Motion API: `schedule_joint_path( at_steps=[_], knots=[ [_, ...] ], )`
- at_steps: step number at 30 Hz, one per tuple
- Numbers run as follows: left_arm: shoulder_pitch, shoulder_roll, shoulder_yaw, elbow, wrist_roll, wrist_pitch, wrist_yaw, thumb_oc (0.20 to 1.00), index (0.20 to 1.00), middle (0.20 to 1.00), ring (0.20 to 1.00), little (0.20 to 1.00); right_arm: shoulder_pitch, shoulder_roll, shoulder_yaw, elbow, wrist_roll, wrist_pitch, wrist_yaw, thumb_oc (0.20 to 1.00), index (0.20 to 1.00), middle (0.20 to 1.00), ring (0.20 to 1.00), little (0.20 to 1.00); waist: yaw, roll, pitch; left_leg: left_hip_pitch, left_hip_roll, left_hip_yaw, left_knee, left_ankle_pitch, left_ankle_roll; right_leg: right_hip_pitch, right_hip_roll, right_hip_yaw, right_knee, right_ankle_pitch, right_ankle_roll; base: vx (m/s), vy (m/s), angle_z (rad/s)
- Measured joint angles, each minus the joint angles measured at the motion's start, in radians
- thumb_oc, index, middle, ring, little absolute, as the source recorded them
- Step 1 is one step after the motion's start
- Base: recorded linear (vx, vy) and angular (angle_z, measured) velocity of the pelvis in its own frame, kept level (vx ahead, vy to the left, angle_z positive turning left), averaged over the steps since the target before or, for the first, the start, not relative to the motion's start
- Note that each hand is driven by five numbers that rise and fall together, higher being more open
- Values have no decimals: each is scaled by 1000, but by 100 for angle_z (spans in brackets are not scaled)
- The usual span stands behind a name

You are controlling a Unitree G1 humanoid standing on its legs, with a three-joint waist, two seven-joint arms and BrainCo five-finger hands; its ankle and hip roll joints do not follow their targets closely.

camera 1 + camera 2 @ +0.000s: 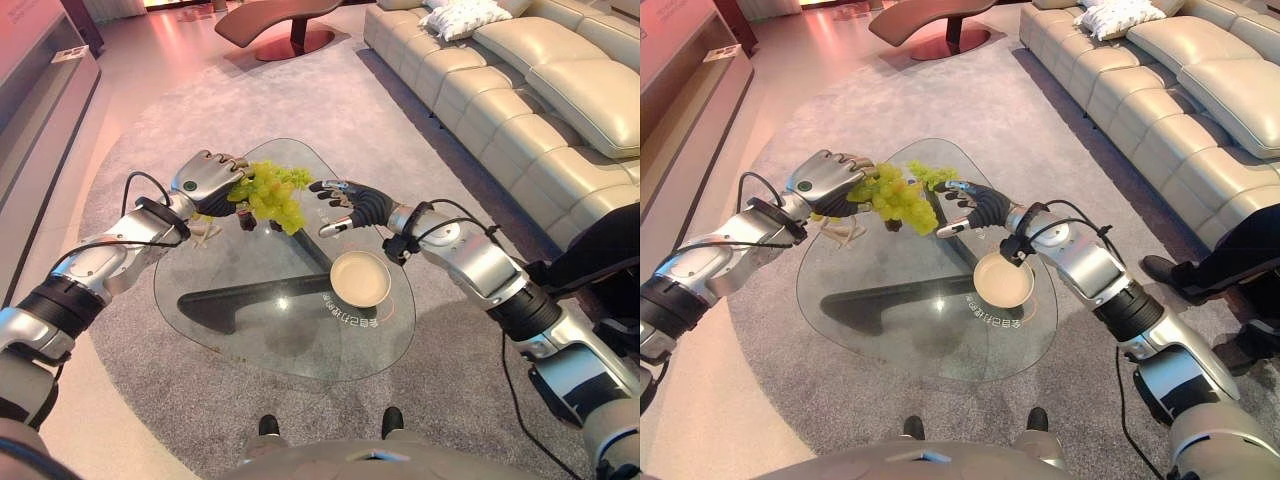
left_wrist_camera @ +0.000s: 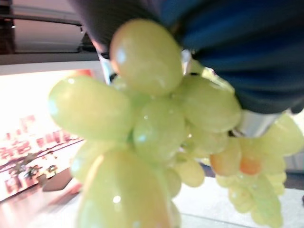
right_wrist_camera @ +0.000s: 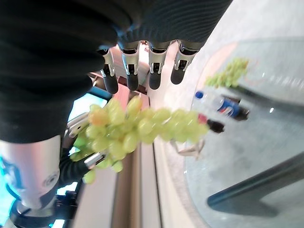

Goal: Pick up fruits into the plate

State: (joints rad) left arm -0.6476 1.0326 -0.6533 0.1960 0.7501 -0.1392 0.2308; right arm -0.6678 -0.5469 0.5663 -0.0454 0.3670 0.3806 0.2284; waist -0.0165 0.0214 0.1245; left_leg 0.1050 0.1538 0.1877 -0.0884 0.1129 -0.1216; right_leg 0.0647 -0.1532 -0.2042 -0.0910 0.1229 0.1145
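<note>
**Grapes up over desk, plate on glass**

Left robot hand (image 1: 205, 178) curled round bunch of green grapes (image 1: 272, 195), held up in air over far part of glass desk (image 1: 240, 330). Bunch hangs to right of that hand, between both hands, clear of desk top. In left wrist view grapes (image 2: 152, 128) close against dark ribbed cover. Right robot hand (image 1: 350, 205) just beside bunch on its right, fingers (image 3: 130, 71) straight & relaxed, holding nothing, not touching grapes. Plate (image 1: 360, 278), round, cream, on desk near right edge, below right forearm, apart from grapes. Second small bunch of grapes (image 3: 228, 72) lying on glass in right wrist view, w/ small dark-and-blue item (image 3: 228, 107) near it. Grey rug (image 1: 150, 130) under desk; beige sofa (image 1: 520, 80) at far right.
</note>
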Motion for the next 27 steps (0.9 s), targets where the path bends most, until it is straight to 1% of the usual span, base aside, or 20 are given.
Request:
schedule_joint_path(
  at_steps=[4,6,11,13,17,27],
  knots=[
    [-31,-1,-52,-34,28,19,-32,200,200,200,200,200,0,42,6,-1,88,29,-50,1000,1000,1000,1000,1000,-5,1,-1,5,0,1,0,0,0,5,-1,0,0,0,0,0,0,0],
    [-33,-3,-60,-63,41,27,-56,200,200,200,200,200,0,61,12,-1,130,41,-71,1000,1000,1000,1000,1000,-8,2,-3,5,0,1,0,0,0,5,-1,0,0,0,0,0,0,0],
    [-33,-20,-60,-71,48,34,-77,200,200,200,200,200,0,60,22,-1,202,48,-105,1000,1000,1000,1000,1000,-7,8,-19,5,1,2,0,0,0,5,-1,0,0,0,0,0,0,0],
    [-33,-23,-59,-86,48,50,-91,200,200,200,200,200,0,64,24,-2,222,51,-126,1000,1000,1000,1000,1000,-7,8,-25,5,1,2,0,0,0,5,-1,0,0,0,0,0,0,0],
    [-33,-23,-59,-111,47,57,-110,200,200,200,200,200,2,67,25,-5,243,53,-157,1000,1000,1000,1000,1000,-7,8,-25,5,0,1,0,0,0,5,-2,0,0,0,0,0,0,0],
    [-33,-29,-57,-154,47,76,-111,200,200,200,200,200,9,65,25,-22,243,53,-192,1000,1000,1000,1000,1000,-4,8,-25,5,0,1,0,0,0,5,-2,0,0,0,0,0,0,0]
  ],
)
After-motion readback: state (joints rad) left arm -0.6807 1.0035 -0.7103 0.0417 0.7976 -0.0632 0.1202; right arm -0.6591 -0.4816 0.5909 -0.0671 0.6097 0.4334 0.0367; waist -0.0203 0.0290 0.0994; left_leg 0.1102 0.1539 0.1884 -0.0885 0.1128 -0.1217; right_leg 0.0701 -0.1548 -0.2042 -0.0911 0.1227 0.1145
